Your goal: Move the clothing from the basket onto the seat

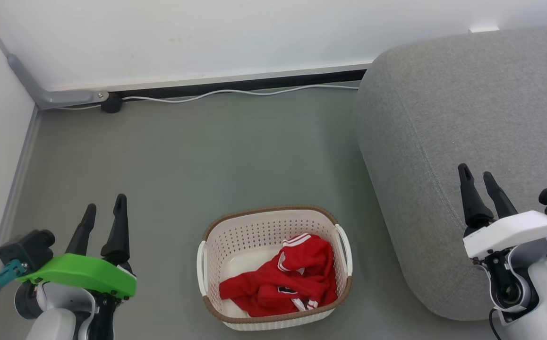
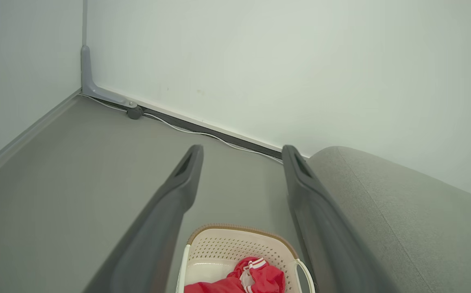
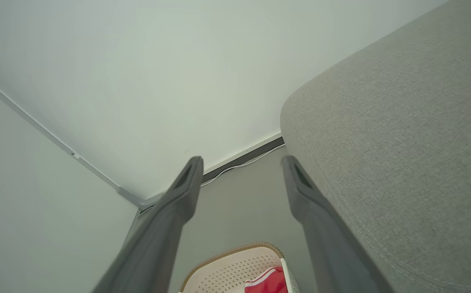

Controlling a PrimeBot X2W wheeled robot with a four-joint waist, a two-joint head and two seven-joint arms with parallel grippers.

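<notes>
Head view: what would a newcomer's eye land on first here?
The red clothing heaped in the cream basket on the floor, low in the middle. Next, the big grey seat along the right side. The open left gripper and right gripper stand empty at the lower corners.

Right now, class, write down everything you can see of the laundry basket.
The basket is a cream, plastic-looking tub, a rounded rectangle with perforated walls, a brown woven-look rim and a white handle on either side. It stands upright on the grey floor, left of the seat and apart from it. Crumpled red clothing with white trim lies inside, leaving part of its pale bottom bare.
</notes>
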